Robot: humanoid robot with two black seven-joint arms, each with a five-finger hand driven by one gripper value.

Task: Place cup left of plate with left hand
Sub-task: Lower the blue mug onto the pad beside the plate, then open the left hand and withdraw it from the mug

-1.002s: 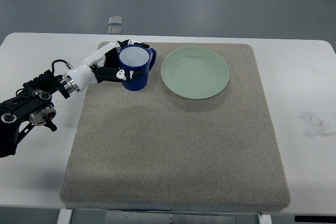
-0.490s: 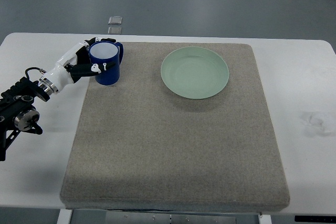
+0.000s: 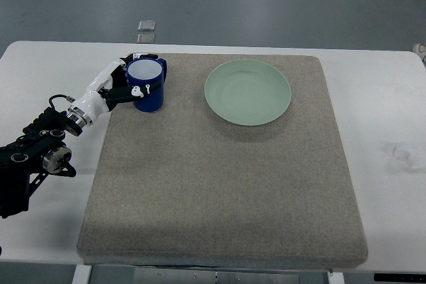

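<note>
A blue cup [image 3: 148, 86] with a white inside stands upright at the far left part of the grey mat [image 3: 219, 164], its handle turned toward the plate. My left hand [image 3: 128, 82] is shut on the cup, fingers wrapped around its left side and rim. The pale green plate [image 3: 247, 92] lies flat to the right of the cup, with a gap of mat between them. My left arm comes in from the lower left edge. My right hand is out of the picture.
The mat lies on a white table [image 3: 386, 118]. Two small pale squares [image 3: 146, 31] sit on the floor beyond the table's far edge. A faint smudge [image 3: 399, 154] marks the table at the right.
The cup and my left hand swung left to the mat's edge, then came back a little to the right and nearer. The plate has stayed put.
</note>
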